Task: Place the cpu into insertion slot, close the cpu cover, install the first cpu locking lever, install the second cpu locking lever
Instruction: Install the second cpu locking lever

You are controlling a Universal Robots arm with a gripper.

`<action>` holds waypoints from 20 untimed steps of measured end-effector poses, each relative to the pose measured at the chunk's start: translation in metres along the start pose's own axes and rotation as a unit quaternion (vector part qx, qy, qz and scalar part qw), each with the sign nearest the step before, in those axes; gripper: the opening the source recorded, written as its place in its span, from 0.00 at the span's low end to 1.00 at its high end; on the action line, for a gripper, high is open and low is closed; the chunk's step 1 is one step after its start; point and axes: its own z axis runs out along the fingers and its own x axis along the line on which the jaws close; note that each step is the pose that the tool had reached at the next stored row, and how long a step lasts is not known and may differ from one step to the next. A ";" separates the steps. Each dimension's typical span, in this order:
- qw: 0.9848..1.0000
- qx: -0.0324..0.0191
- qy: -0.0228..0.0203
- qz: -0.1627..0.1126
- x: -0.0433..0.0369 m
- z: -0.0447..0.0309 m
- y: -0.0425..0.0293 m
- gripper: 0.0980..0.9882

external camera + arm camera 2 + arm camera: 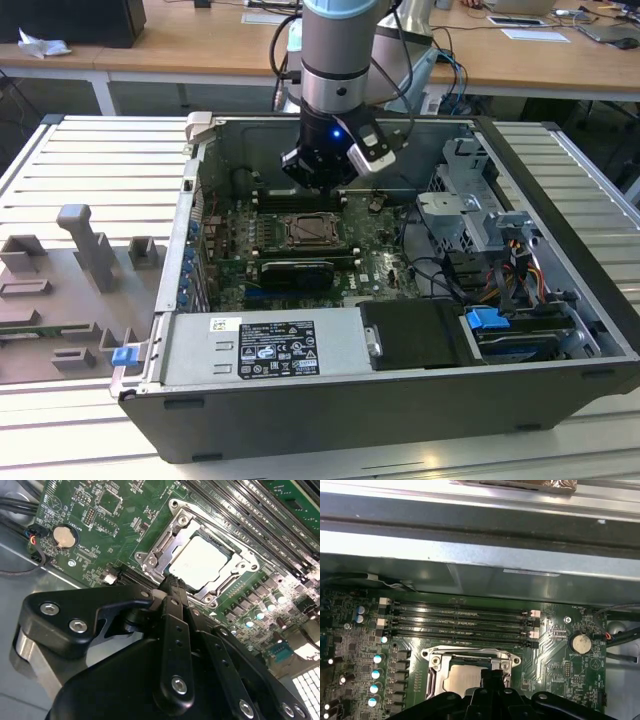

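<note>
The claw (172, 587) hangs inside an open computer case (560, 330), just above the green board (115, 530). In both wrist views its black fingers (492, 677) come together to one narrow tip with nothing between them; they look drawn in close, holding nothing. In the exterior view the claw (318, 180) sits at the end of the grey arm (338, 50), over the back part of the board.

Right below and just ahead of the fingertip lies the slot (205, 562). The cpu (200, 562) rests flat in it, its pale metal face showing. The cover (240, 567) lies down around the chip, a silvery frame with a cut-out middle that borders the pale face on all sides. Whether the levers at the frame's edges are latched cannot be told. In the first wrist view the same cpu (462, 680) shows partly behind the fingers, framed by the cover (470, 655).

Just beyond the slot run the long narrow memory slots (460, 620), side by side. A round coin battery (580, 642) sits on the board off to one side, near black cables (620, 635). Farther off rises the case's grey metal wall (480, 575).

Outside the case, on the ribbed tabletop (90, 170), lies a grey fixture (70, 280) at the exterior view's left.
</note>
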 end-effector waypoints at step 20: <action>1.000 0.000 0.000 0.000 0.0009 -0.0022 -0.0123 0.01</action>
